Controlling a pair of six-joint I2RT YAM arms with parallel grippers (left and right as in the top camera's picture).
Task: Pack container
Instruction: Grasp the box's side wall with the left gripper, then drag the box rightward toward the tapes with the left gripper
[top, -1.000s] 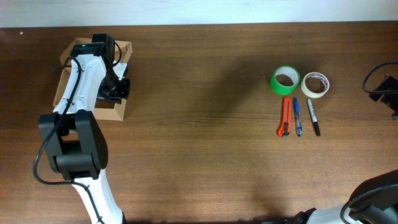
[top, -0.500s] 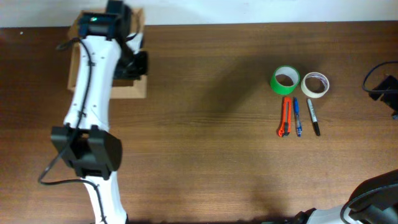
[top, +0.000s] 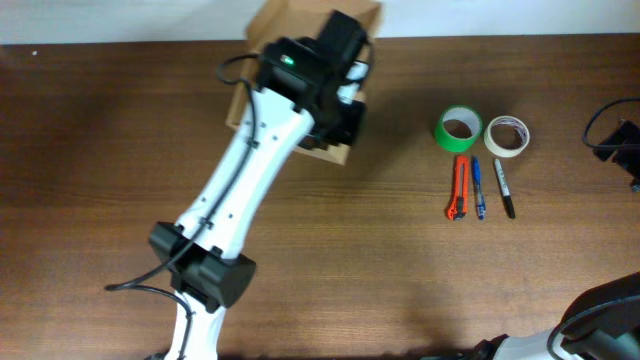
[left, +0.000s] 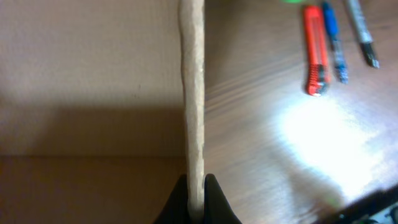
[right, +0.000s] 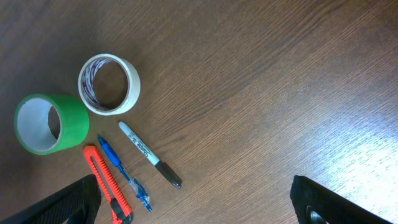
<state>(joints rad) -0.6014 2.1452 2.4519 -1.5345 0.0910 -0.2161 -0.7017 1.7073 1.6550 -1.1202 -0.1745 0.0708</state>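
Note:
The container (top: 272, 20), a plain tan cardboard box, is held tilted in the air above the far part of the table, mostly hidden under my left arm. My left gripper (left: 196, 190) is shut on the thin upright wall (left: 193, 93) of the container. The box's inside (left: 93, 74) lies to the left of that wall. In the overhead view the left gripper (top: 345, 118) is over the box's right side. My right gripper (right: 198, 208) stands wide open above bare table with nothing between its fingers, to the right of the tools.
A green tape roll (top: 458, 128) and a white tape roll (top: 507, 135) lie at the right. Below them lie an orange cutter (top: 460, 187), a blue pen (top: 478, 188) and a black marker (top: 504, 188). Dark cables (top: 612, 138) are at the right edge.
My left arm has swung to the right along the far edge, carrying the container from the far left toward the table's middle. The right arm and the tools have not moved.

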